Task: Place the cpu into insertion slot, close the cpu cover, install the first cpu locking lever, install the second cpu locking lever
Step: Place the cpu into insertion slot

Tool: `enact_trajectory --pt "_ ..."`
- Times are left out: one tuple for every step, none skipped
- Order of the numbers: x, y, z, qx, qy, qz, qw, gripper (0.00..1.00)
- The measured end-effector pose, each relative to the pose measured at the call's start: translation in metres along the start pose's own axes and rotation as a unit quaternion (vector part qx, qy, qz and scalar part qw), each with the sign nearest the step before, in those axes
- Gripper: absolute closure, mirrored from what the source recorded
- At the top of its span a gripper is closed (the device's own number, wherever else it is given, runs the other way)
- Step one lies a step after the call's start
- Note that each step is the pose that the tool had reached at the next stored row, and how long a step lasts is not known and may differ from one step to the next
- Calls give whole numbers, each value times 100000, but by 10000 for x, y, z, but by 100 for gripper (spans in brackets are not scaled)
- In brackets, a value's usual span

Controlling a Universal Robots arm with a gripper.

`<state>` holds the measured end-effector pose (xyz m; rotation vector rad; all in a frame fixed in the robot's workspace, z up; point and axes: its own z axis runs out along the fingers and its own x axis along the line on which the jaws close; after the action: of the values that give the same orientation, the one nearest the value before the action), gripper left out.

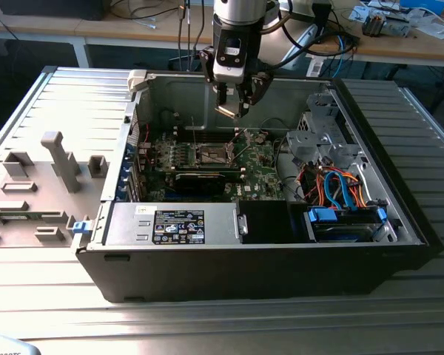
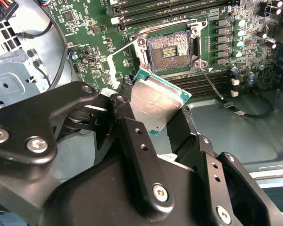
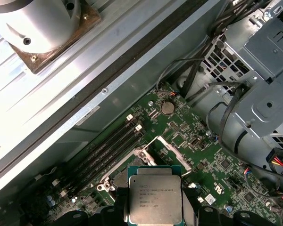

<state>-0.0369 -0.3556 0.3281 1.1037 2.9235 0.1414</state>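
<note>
Ribbed metal table (image 1: 52,296), one open computer case (image 1: 244,277) lying across it, cluttered bench (image 1: 44,29) behind. One gripper (image 1: 234,112), fingers clamped on the one cpu (image 2: 155,101), hanging above the single uncovered insertion slot (image 2: 169,52), mid-motherboard (image 2: 85,28).

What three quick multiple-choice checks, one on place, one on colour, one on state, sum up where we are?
1. Where is the cpu?
A. seated in the slot
B. held by the gripper
C. on the case floor

2. What colour is the motherboard?
A. blue
B. green
C. red

3. How is the slot?
A. open and empty
B. covered
C. filled

Answers:
1 B: in the second wrist view the gripper clamps the cpu by its edges, clear of the motherboard.
2 B: green shows all around the slot.
3 A: its bare contacts show in the second wrist view.
</note>
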Motion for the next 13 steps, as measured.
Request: enact_trajectory --pt "0 0 0 -1 -2 31 100000 46" --pt "0 0 0 -4 -6 71 100000 46" --pt "0 0 0 -2 -11 115 100000 46" --pt "0 0 0 -6 -17 174 100000 46" --pt "0 0 0 -7 -21 238 100000 46" --pt "0 0 0 -10 -26 300 100000 46" --pt "0 0 0 -12 -37 431 99999 46" --pt "0 0 0 -9 -40 458 99999 46" --pt "0 0 0 -9 -45 476 99999 46" --pt "0 0 1 -14 -53 594 99998 46" --pt "0 0 1 -15 -63 710 99997 46" --pt "0 0 1 -18 -69 777 99997 46" --pt "0 0 1 -19 -72 807 99997 46"
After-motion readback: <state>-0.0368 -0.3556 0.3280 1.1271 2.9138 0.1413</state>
